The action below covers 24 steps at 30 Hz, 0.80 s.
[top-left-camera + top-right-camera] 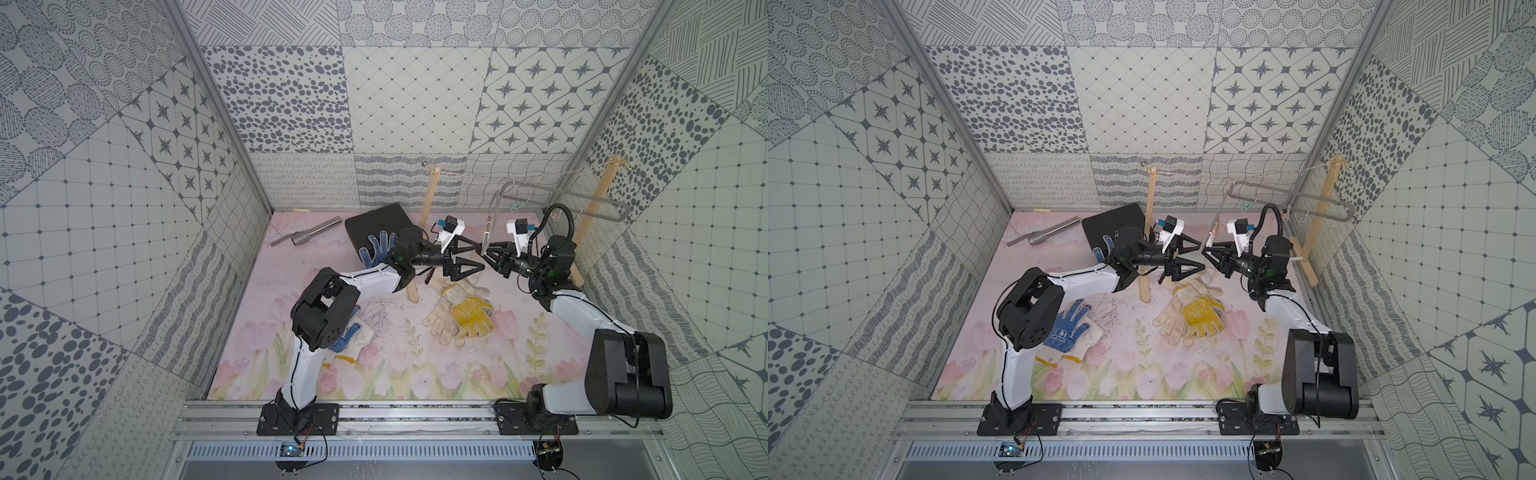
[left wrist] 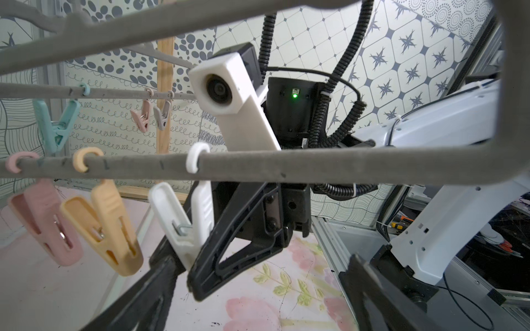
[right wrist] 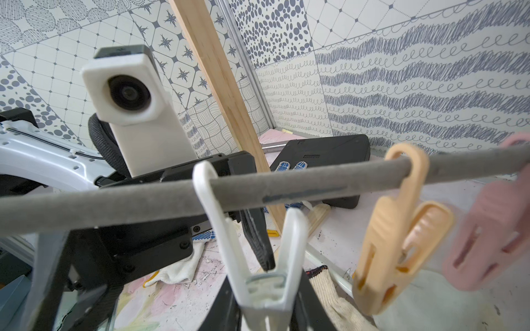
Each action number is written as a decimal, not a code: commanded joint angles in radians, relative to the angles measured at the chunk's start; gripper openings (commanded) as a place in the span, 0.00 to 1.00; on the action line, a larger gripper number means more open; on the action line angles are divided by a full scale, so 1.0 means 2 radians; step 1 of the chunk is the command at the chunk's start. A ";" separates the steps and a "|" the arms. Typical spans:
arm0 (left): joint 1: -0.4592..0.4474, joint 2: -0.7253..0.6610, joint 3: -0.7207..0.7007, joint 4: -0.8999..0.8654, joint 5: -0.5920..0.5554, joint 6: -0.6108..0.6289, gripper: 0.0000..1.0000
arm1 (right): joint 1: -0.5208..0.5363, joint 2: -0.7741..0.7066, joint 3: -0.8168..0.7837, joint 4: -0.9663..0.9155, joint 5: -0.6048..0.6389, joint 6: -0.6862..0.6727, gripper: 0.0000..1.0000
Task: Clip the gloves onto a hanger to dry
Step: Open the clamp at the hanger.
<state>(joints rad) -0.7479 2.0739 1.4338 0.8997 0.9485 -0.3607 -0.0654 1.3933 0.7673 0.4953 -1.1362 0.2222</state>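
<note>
While right fingers (image 2: 238, 212) pinch peg (image 2: 183, 226), left fingers (image 2: 370, 283) gape.

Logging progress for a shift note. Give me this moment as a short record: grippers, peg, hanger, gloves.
left gripper: open, holding nothing
right gripper: shut on white peg
hanger: no glove clipped on
gloves: yellow-dotted glove and blue-dotted glove lie on table

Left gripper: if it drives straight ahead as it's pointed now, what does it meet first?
Most likely the white peg hanging on the hanger, which the right gripper pinches between its fingers, right in front of the open left gripper. Exact depth is unclear.
</note>
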 commanded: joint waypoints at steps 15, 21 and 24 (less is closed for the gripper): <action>-0.010 0.019 0.078 -0.070 -0.052 0.021 0.84 | 0.001 -0.041 -0.022 -0.027 -0.021 -0.037 0.18; -0.007 -0.006 0.045 -0.082 -0.070 0.051 0.92 | -0.005 -0.048 -0.018 -0.047 -0.026 -0.041 0.18; -0.007 -0.004 0.057 -0.103 -0.064 0.058 0.92 | -0.005 -0.049 -0.018 -0.047 -0.033 -0.038 0.18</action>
<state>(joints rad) -0.7654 2.0850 1.5379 0.7345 0.8482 -0.2955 -0.0761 1.3186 0.7345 0.3965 -1.1610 0.1680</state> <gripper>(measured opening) 0.919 0.266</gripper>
